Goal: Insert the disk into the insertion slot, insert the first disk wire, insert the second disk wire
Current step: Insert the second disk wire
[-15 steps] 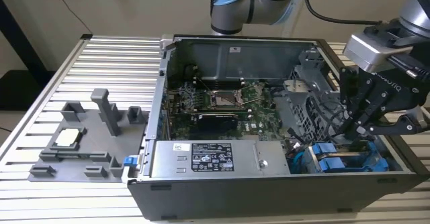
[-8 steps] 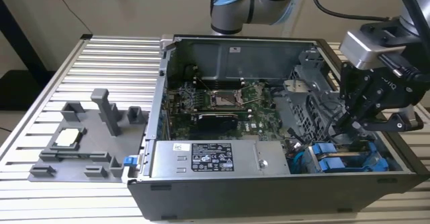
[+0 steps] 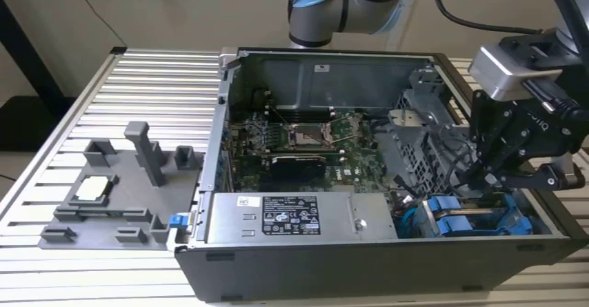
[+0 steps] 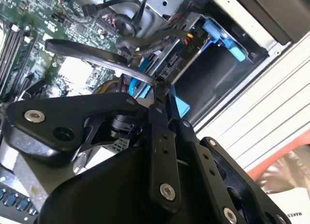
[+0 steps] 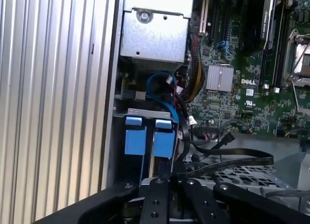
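The disk (image 3: 457, 224), in its bright blue carrier, sits inside the insertion slot (image 3: 529, 214) at the case's corner on the exterior view's right. In the first wrist view its blue end tabs (image 5: 163, 137) stand beside a second blue carrier (image 5: 135, 134) under the slot's grey rim (image 5: 145, 111). My gripper (image 3: 486, 181) hangs just above the blue carriers. In both wrist views the fingers meet, and the gripper (image 4: 157, 91) is shut on the end of a flat black disk wire (image 4: 97, 52). That wire (image 5: 232, 158) runs in to the gripper (image 5: 169, 173).
The open case holds a motherboard (image 3: 304, 141), a labelled power supply (image 3: 285, 217) and a perforated grey cage (image 3: 423, 141) next to the gripper. A looped blue cable (image 5: 162, 81) lies near the carriers. A grey fixture plate (image 3: 110, 196) rests on the ribbed table at the exterior view's left.
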Motion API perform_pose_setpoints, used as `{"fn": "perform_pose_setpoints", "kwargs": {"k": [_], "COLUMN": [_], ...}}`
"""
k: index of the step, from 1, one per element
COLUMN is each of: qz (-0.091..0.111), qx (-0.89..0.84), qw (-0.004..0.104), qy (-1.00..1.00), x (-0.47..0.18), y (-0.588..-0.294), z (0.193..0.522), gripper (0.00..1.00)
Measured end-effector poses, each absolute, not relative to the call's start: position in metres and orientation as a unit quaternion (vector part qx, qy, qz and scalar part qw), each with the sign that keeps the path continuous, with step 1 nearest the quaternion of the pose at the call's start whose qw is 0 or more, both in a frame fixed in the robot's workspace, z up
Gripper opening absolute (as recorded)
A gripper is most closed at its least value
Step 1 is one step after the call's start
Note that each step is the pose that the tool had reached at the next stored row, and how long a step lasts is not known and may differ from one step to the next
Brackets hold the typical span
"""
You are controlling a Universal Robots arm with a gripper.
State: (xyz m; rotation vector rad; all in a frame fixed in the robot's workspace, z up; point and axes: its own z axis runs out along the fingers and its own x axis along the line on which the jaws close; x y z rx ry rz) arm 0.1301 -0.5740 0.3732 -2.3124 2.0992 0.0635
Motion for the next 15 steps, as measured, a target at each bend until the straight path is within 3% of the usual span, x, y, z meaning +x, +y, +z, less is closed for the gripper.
{"fn": "perform_pose_setpoints", "kwargs": {"k": [10,15], "qz": [0.032,0.061], "qx": [-0.723,-0.721], "qw": [0.016,-0.01], "qy": [0.69,0.69], "x": [0.1304,0.1353], "y": [-0.5824,-0.5842], "z": [0.3713,0.3712], "gripper": [0.16,0.16]}}
